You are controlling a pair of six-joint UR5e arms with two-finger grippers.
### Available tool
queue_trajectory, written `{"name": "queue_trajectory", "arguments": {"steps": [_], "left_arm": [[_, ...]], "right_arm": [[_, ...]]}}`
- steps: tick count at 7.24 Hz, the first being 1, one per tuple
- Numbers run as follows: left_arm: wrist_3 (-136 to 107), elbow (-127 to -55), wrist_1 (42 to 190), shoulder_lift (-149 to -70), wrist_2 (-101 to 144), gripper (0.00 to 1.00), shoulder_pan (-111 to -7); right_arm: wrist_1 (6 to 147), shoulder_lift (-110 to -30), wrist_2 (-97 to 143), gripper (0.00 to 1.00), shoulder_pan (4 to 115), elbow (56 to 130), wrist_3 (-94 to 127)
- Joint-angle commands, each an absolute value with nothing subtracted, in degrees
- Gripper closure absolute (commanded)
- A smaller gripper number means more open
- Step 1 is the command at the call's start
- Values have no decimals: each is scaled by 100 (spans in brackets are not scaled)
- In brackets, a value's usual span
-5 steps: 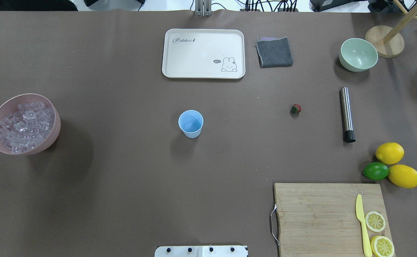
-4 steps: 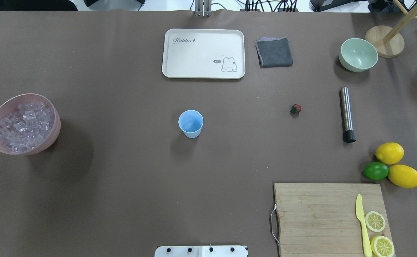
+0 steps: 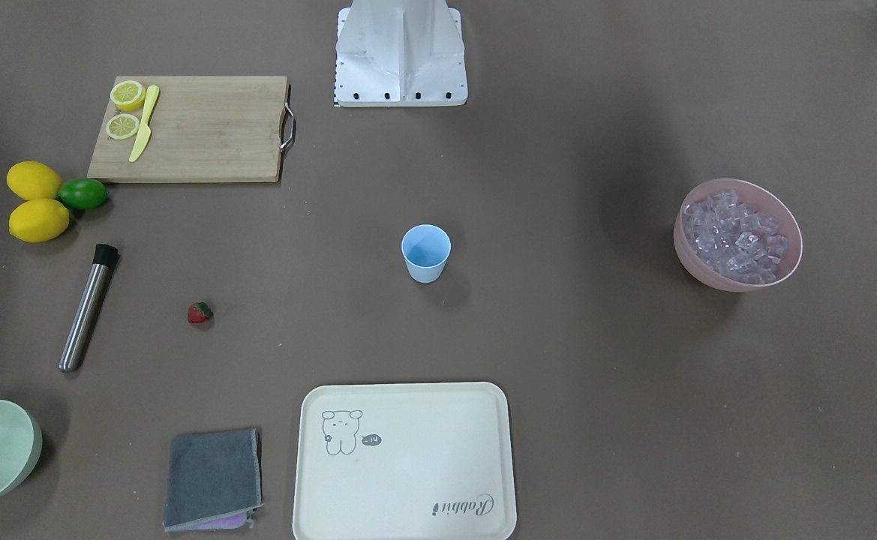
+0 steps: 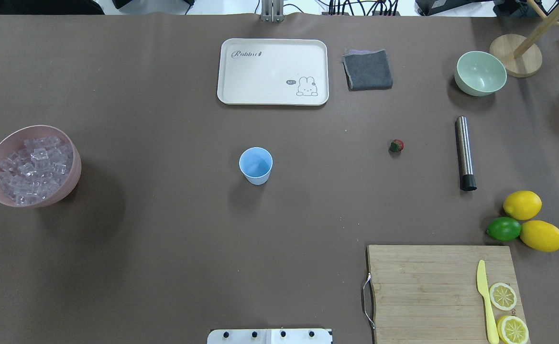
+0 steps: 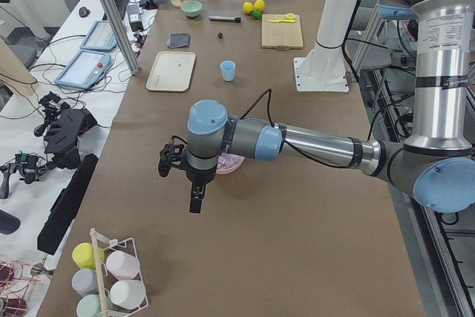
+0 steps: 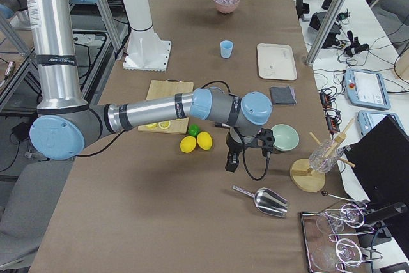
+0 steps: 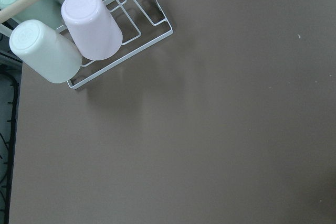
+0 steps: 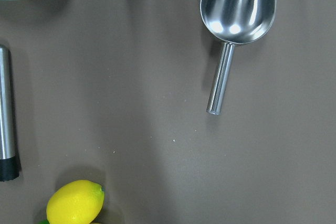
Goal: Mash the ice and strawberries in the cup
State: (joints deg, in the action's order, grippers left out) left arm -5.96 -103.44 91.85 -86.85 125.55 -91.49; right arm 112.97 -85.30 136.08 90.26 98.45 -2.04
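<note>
Ice (image 4: 33, 165) fills the pink bowl (image 4: 69, 188), just inward of the hovering left gripper (image 5: 194, 204); whether that gripper is open cannot be told. Farther inward, well apart from both grippers, the cup (image 4: 256, 165) stands upright and empty. The strawberry (image 4: 397, 145) lies inward of the right gripper (image 6: 231, 161), likewise unreadable, past the steel muddler (image 4: 465, 153) lying crosswise between them; the right arm seems nearer.

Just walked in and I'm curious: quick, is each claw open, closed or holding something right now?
Left claw: cannot be told.
Right claw: cannot be told.
</note>
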Motion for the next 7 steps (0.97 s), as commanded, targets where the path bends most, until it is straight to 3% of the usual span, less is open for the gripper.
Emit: {"name": "queue_trajectory", "arguments": {"steps": [1, 7], "left_arm": [[-598, -10257, 9185, -8649, 12542, 2, -9149], [-589, -10169, 9193, -8613, 12638, 2, -9141]], "right_arm": [[11224, -8534, 13632, 0, 9026, 9870, -254], [10960, -8552, 13579, 0, 9026, 9800, -193]]}}
